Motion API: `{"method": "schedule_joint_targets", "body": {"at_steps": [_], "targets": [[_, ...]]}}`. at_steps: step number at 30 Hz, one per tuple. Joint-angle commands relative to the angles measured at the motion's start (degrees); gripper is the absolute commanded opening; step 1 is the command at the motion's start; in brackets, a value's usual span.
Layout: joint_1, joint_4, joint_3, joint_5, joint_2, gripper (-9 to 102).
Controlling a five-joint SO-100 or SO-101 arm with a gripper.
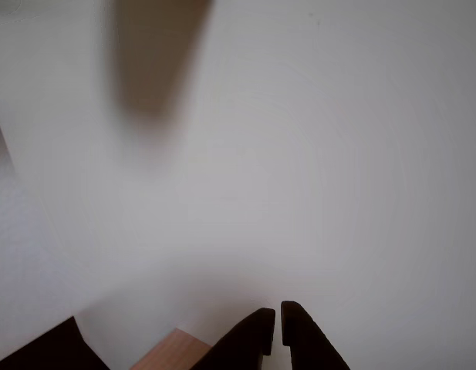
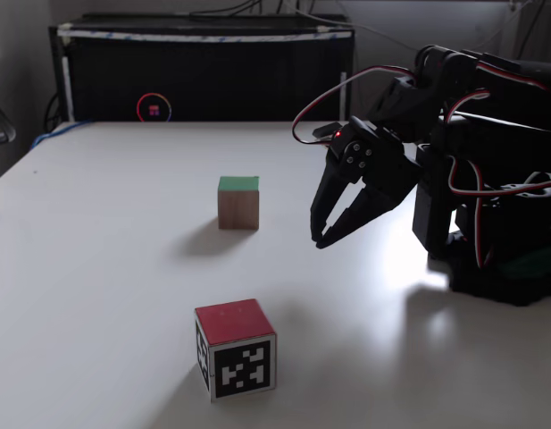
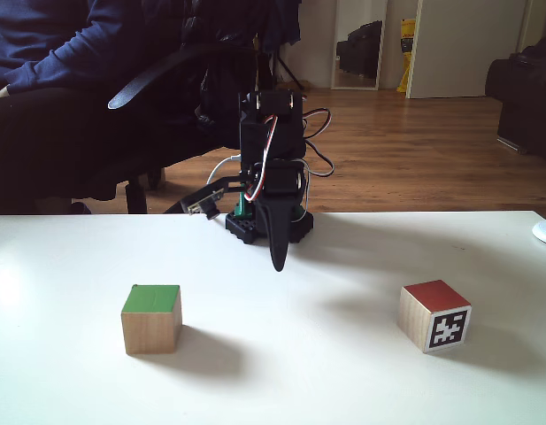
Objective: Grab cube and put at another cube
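Two cubes rest on the table (image 2: 96,232), well apart. Nearest in a fixed view sits the red-topped cube (image 2: 235,349); beyond it, the green-topped cube (image 2: 238,202). My gripper (image 2: 320,239) hovers empty, fingers nearly together. Next step, as I judge: spread, descend over the green-topped cube.

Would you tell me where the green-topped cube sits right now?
In a fixed view, the green-topped cube rests on the white table, left of the gripper.
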Motion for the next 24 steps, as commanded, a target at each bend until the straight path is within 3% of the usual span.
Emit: {"method": "schedule_joint_targets", "body": {"at_steps": [1,19,24], "targets": [[0.62,0.26,-0.35,0.26,0.26,0],[2.64,-0.7,-6.59,-3.87,-0.7,0],[6.68,-1.85,-21.97,-8.09,-23.47,0]]}}
